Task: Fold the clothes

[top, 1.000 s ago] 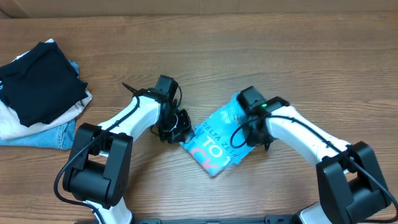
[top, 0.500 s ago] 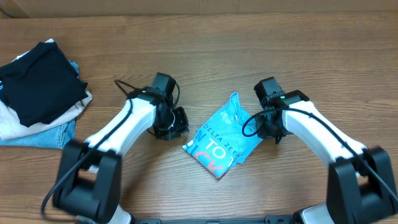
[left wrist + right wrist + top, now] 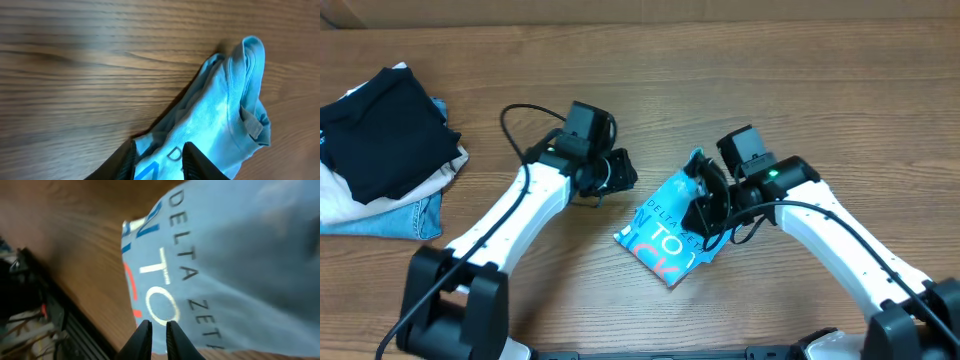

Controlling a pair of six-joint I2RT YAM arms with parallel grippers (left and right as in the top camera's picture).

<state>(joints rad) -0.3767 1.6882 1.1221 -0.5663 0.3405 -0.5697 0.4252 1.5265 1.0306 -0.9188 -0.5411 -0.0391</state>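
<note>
Light: falling bright and even from overhead.
Shadows: lying soft on the table [image 3: 740, 70].
Blur: smearing table and T-shirt [image 3: 240, 255] edges in the right wrist view.

You have a wooden desk [image 3: 800, 90] with brown grain running from side to side. At its left edge sits a pile of clothing. On top you see a black folded garment [image 3: 385, 130], lying askew with one corner pointing toward the far edge. Under it, a cream-white piece [image 3: 340, 200] shows along the pile's near left side and peeks out again at the black garment's right corner. At the bottom lie folded blue denim jeans [image 3: 405, 215]. Their near edge sticks out toward the desk's front edge, and a sliver of denim shows on the pile's far right side.
</note>
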